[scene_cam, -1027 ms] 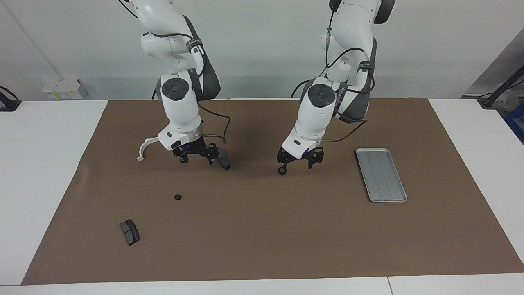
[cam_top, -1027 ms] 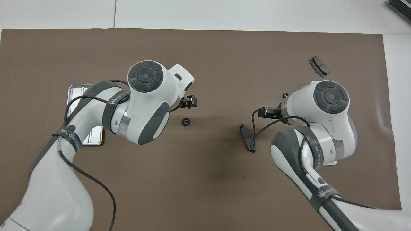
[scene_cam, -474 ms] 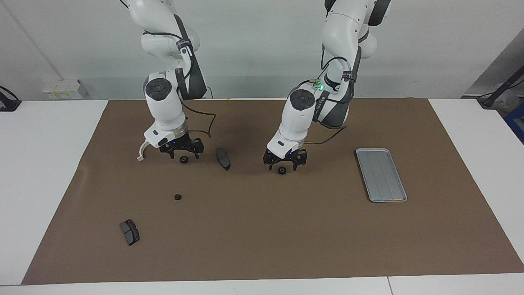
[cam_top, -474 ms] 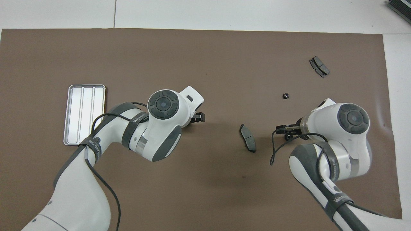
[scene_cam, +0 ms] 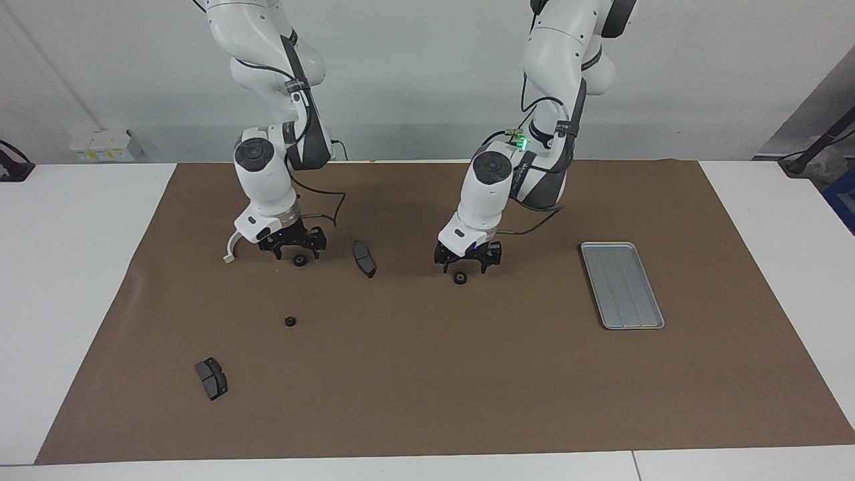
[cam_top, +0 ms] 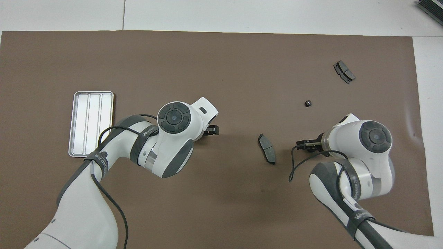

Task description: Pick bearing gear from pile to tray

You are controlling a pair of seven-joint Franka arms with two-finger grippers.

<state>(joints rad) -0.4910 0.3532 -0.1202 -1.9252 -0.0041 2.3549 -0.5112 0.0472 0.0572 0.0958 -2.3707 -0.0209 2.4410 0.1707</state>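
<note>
Three small black gears lie on the brown mat. One gear (scene_cam: pixel 459 278) lies just below my left gripper (scene_cam: pixel 467 265), which hangs open close above it. A second gear (scene_cam: pixel 300 260) lies under my right gripper (scene_cam: pixel 296 253), also open and low over it. The third gear (scene_cam: pixel 290 321) (cam_top: pixel 307 103) lies alone, farther from the robots. In the overhead view the arms hide the first two gears, and only the tips of the left gripper (cam_top: pixel 211 130) and the right gripper (cam_top: pixel 306 145) show. The silver tray (scene_cam: pixel 621 284) (cam_top: pixel 91 122) lies empty toward the left arm's end.
A white half-ring bracket (scene_cam: pixel 233 244) lies beside the right gripper. One dark brake pad (scene_cam: pixel 364 258) (cam_top: pixel 267 153) lies between the two grippers. Another brake pad (scene_cam: pixel 212 378) (cam_top: pixel 344 71) lies far out toward the right arm's end. White table surrounds the mat.
Both arms have drawn back toward the robots and their grippers have shifted sideways until each hangs over a gear. The gears, pads and tray have not moved.
</note>
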